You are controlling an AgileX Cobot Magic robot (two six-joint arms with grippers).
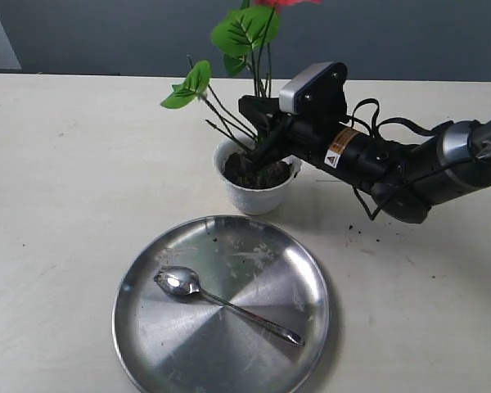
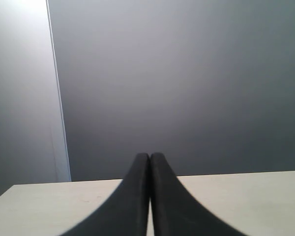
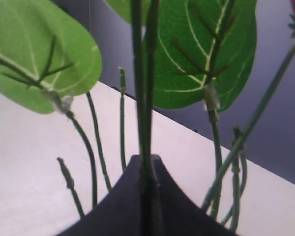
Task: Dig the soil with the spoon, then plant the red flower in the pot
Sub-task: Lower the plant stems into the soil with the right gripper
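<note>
The white pot [image 1: 254, 196] stands mid-table with dark soil [image 1: 255, 173] in its mouth. The red flower [image 1: 244, 49] stands in the pot, its green stems rising from the soil and a red bloom cut off at the view's top edge. My right gripper [image 1: 263, 131] reaches in from the right, just above the pot, and is shut on the flower's stems [image 3: 143, 123]. Broad green leaves [image 3: 196, 49] fill the right wrist view. The silver spoon [image 1: 221, 301] lies on the round steel plate [image 1: 147, 327], bowl to the left. My left gripper [image 2: 149, 156] is shut and holds nothing; the exterior view does not show it.
The steel plate sits in front of the pot, near the table's front edge. Crumbs of soil [image 1: 364, 233] lie scattered on the table under the right arm. A grey wall [image 2: 187, 73] stands behind the table's far edge.
</note>
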